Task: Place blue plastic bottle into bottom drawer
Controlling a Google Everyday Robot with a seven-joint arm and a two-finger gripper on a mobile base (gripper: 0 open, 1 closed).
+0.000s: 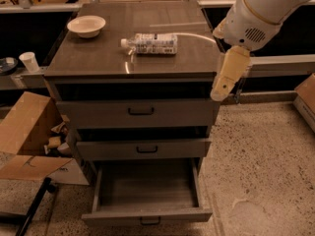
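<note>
Gripper (227, 77) hangs off your counter's (93, 58) front right corner, state you cannot tell; blue plastic bottle (150, 44) lies mid-counter; bottom drawer (146, 215) open.

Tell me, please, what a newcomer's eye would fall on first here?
The big white robot arm at upper right, its cream gripper hanging by the grey cabinet's front right corner. Next, the small clear plastic bottle with bluish-white label lying on its side on the cabinet top, and the lowest grey drawer standing open.
</note>
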